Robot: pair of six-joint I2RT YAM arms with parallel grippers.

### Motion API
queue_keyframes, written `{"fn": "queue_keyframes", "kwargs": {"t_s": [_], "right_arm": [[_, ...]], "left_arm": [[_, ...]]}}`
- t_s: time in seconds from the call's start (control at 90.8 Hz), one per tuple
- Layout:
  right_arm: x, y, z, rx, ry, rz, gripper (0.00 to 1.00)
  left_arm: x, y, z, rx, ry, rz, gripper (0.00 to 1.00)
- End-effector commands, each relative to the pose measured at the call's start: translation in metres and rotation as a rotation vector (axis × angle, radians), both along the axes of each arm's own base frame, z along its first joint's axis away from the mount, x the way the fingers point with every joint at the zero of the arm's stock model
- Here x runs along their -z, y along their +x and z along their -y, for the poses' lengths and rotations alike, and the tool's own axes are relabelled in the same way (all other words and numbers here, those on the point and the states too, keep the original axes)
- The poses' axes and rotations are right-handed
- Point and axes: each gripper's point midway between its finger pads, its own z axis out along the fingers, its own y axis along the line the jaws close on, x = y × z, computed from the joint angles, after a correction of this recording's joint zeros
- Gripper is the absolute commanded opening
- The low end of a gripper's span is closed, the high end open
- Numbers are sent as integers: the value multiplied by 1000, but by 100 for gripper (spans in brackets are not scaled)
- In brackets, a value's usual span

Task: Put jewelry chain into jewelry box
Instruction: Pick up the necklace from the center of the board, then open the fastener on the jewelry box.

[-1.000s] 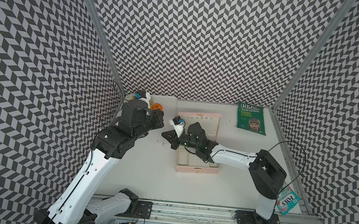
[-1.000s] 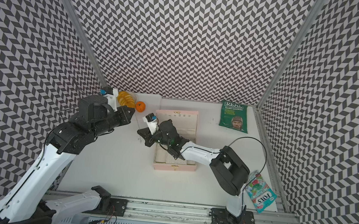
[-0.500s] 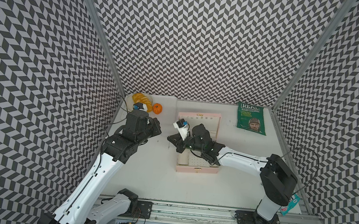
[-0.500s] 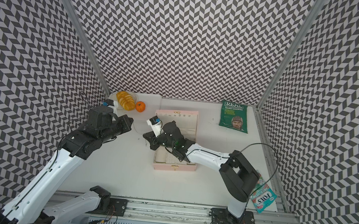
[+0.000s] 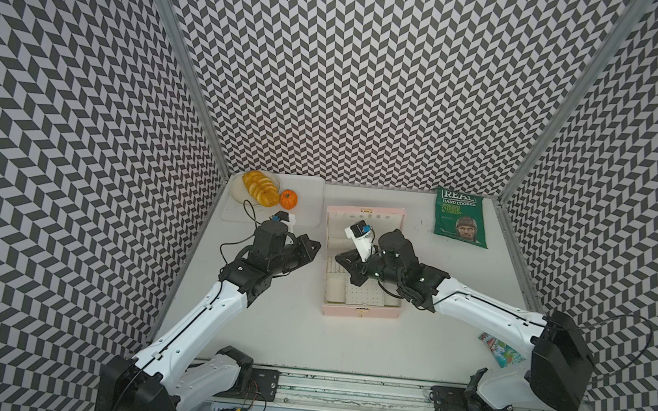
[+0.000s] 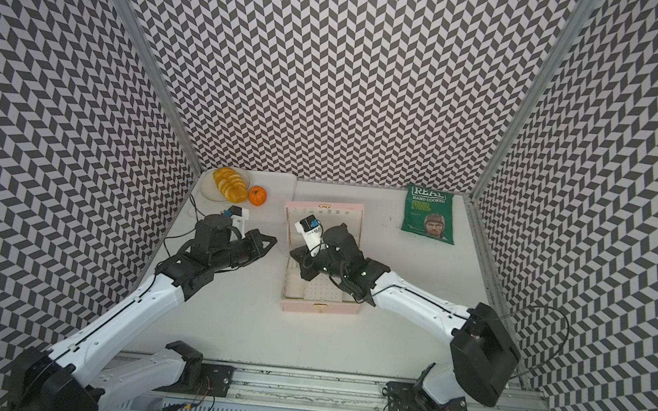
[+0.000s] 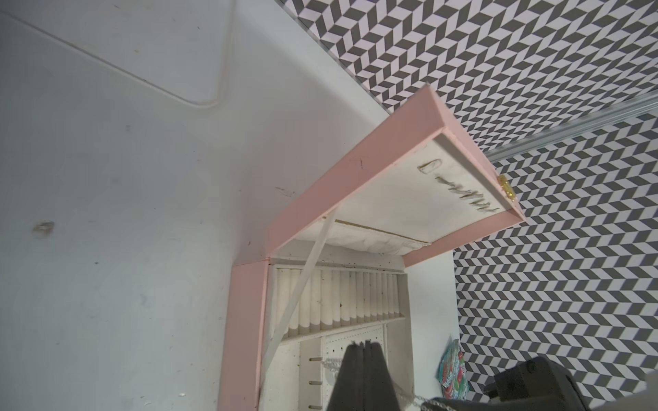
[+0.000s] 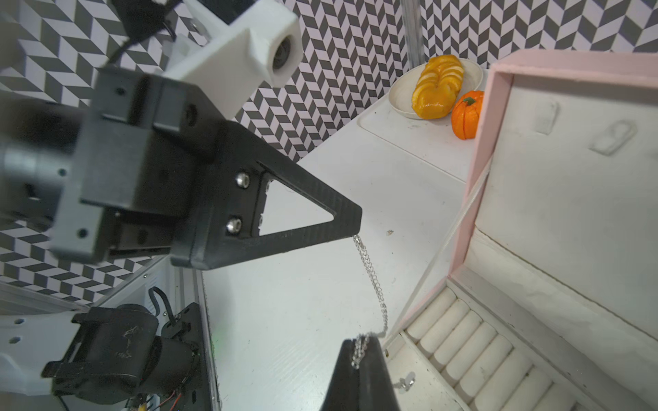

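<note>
A thin silver jewelry chain (image 8: pixel 372 281) hangs slack between two clenched tools. The left tool (image 8: pixel 355 223) pinches one end above the white bench (image 8: pixel 302 302). The right tool (image 8: pixel 359 348) pinches the other end, at the side wall of the open pale pink jewelry box (image 8: pixel 480 153).

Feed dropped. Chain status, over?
Both shut on jewelry chain ends: left gripper, right gripper. Chain strung beside open jewelry box rim. Lid ribbon close by.

Jewelry chain (image 8: pixel 372 281): fine silver links, strung between left tool (image 8: pixel 356 222) and right tool (image 8: pixel 360 345) (both pinch it), just beside jewelry box (image 5: pixel 358 310). Box pale pink, lid upright, cream-lined.
</note>
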Motion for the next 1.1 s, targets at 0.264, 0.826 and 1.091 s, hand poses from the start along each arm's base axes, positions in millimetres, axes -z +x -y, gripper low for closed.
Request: {"fn": "queue_keyframes", "kwargs": {"t_s": [0.264,0.826,1.091], "right_arm": [[-35,1,49,155,1,73,0],[-75,-6,106,321,59,198,0],[-88,-12,121,350,124,260,0]], "left_arm": [[-30,20,27,12,-197,72,34],[-38,54,24,-387,-442,104,34],[-24,66,54,-372,-501,49,33]]}}
